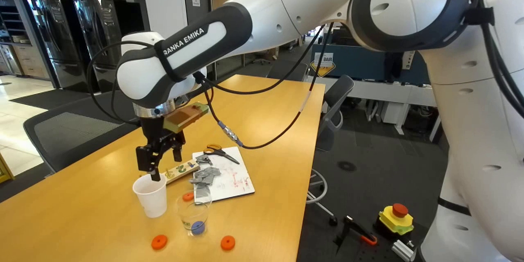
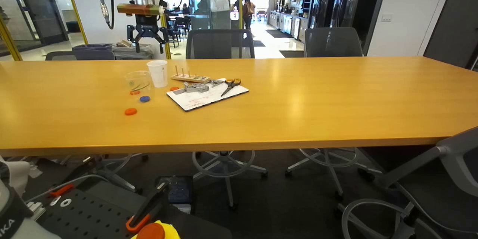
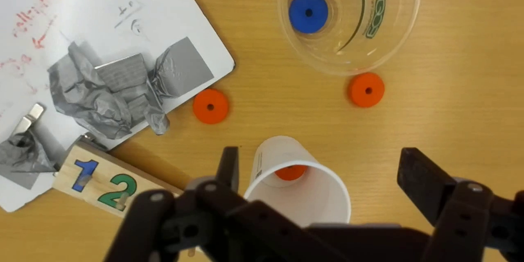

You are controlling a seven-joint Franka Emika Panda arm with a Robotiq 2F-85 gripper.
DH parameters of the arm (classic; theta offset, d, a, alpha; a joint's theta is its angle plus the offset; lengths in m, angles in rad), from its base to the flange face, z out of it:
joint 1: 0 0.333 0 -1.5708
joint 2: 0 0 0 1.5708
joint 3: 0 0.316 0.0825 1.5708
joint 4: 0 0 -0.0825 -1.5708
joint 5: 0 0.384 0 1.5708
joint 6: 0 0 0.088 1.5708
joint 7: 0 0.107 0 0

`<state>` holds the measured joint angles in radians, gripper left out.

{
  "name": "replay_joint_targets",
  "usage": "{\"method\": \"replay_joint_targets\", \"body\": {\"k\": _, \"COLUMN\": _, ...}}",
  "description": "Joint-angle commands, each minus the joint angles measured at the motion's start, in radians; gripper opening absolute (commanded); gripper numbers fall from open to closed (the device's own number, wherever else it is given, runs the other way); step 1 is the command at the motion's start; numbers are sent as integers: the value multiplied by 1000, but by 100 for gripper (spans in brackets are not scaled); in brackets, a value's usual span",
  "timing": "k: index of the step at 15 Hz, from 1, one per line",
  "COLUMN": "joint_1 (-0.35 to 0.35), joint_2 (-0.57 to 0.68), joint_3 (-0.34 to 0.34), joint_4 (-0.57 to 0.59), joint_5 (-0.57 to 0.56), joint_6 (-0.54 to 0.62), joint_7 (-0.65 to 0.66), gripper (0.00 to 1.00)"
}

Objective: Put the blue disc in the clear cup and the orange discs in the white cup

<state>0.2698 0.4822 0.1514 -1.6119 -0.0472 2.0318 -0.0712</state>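
My gripper (image 3: 319, 151) stands open with nothing between its fingers, above the white cup (image 1: 150, 196). Through the cup's mouth in the wrist view, one orange disc (image 3: 291, 172) shows at the bottom. The clear cup (image 3: 380, 49) is upright nearby, and the blue disc (image 3: 308, 12) lies at its base, inside it. Around the cups, three orange discs rest flat on the table: one (image 3: 211, 106) against the whiteboard's edge, one (image 3: 367, 90) beside the clear cup, and one (image 1: 227, 242) outside the wrist view.
A small whiteboard (image 1: 239, 182) carries crumpled grey tape (image 3: 102, 94) and scissors (image 1: 221, 153). Next to the white cup lies a wooden peg board (image 3: 102, 176) with numbers and upright pegs. All of this is on a long wooden table (image 2: 298, 101) with chairs around it.
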Motion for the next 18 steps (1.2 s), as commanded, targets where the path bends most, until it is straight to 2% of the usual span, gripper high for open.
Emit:
{"method": "replay_joint_targets", "body": {"k": 1, "joint_1": -49, "joint_2": -65, "joint_3": 37, "joint_4": -72, "joint_5": -12, "joint_6": -8, "joint_7": -206, "gripper": 100}}
{"method": "replay_joint_targets", "body": {"k": 6, "joint_1": -90, "joint_2": -44, "joint_3": 57, "joint_4": -96, "joint_5": -38, "joint_6": 13, "joint_7": -475, "gripper": 100}}
{"method": "replay_joint_targets", "body": {"k": 9, "joint_1": -102, "joint_2": -11, "joint_3": 60, "joint_4": -83, "joint_5": -48, "joint_6": 10, "joint_7": -556, "gripper": 100}}
{"method": "replay_joint_targets", "body": {"k": 13, "joint_1": -111, "joint_2": 33, "joint_3": 54, "joint_4": -72, "joint_5": -39, "joint_6": 29, "joint_7": -597, "gripper": 100}}
{"method": "replay_joint_targets", "body": {"k": 18, "joint_1": -121, "joint_2": 83, "joint_3": 55, "joint_4": -73, "joint_5": -36, "joint_6": 116, "joint_7": -613, "gripper": 100}}
